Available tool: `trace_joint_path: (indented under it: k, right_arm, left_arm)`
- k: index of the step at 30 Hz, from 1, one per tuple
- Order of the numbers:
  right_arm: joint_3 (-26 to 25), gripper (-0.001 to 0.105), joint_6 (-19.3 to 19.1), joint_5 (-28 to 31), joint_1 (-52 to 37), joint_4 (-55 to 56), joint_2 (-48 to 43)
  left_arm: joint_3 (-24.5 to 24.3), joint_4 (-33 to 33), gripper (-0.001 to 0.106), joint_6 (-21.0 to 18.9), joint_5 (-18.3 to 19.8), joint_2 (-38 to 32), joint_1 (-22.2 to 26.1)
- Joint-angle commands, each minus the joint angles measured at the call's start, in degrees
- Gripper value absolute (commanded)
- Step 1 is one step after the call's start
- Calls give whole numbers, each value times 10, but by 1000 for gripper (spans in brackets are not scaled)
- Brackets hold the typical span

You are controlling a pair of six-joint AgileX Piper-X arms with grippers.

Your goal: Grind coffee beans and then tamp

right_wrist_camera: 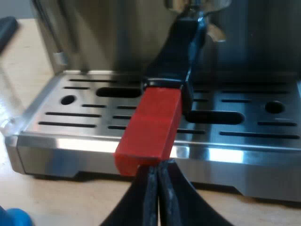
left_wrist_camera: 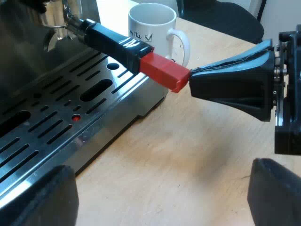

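Both jaws of the right gripper [right_wrist_camera: 156, 170] are clenched together, tips against the red end of the holder [right_wrist_camera: 151, 125], which is locked at the front of the espresso machine [right_wrist_camera: 94, 42]. The left gripper [left_wrist_camera: 160, 190] hangs released beside the machine. A square, steady push should stop the tips slipping off.

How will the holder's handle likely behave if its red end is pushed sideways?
The handle looks rigid, so it should swing as one piece, probably with resistance since it is seated in the espresso machine. The red end has smooth faces, so the shut right gripper may slip off.
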Motion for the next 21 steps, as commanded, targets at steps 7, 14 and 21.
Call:
trace_joint_path:
  k: [7, 14, 21]
  right_arm:
    - [-2, 0, -6, 4, -16, -19, 1]
    - [-2, 0, -6, 59, -16, -19, 1]
    - [-2, 0, -6, 68, -23, -19, 1]
  left_arm:
    - [-1, -7, 77, 3, 8, -1, -2]
    - [-1, -7, 77, 3, 8, -1, -2]
    - [-1, -7, 77, 3, 8, -1, -2]
